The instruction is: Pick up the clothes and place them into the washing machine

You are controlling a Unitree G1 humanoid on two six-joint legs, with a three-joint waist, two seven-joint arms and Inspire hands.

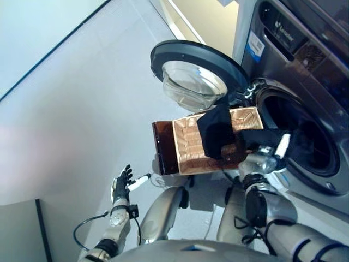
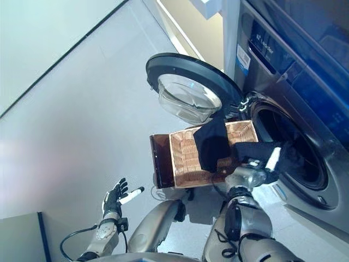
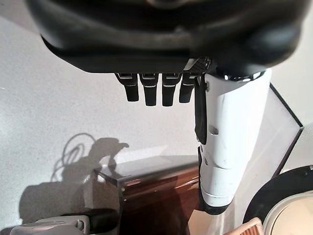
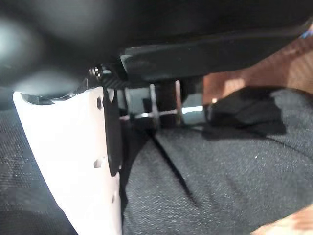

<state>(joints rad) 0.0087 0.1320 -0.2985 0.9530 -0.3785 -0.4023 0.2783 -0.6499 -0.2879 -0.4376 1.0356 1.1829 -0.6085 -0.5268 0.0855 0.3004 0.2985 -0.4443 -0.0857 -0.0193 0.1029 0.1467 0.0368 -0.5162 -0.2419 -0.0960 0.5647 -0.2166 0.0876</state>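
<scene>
A black garment [image 1: 214, 132] hangs over the rim of a woven copper-coloured basket [image 1: 188, 148] that stands in front of the washing machine. A second black garment stretches toward the open drum [image 1: 305, 139]. My right hand [image 1: 275, 147] is at the drum's mouth, shut on that second garment. In the right wrist view the black cloth [image 4: 220, 181] fills the space under the curled fingers, beside the white-covered thumb [image 4: 68, 161]. My left hand [image 1: 121, 183] hangs low at the left over bare floor, open and holding nothing.
The round washer door [image 1: 191, 71] stands swung open to the left of the drum, just behind the basket. The basket has a dark brown side panel [image 3: 151, 196]. Grey floor spreads out to the left.
</scene>
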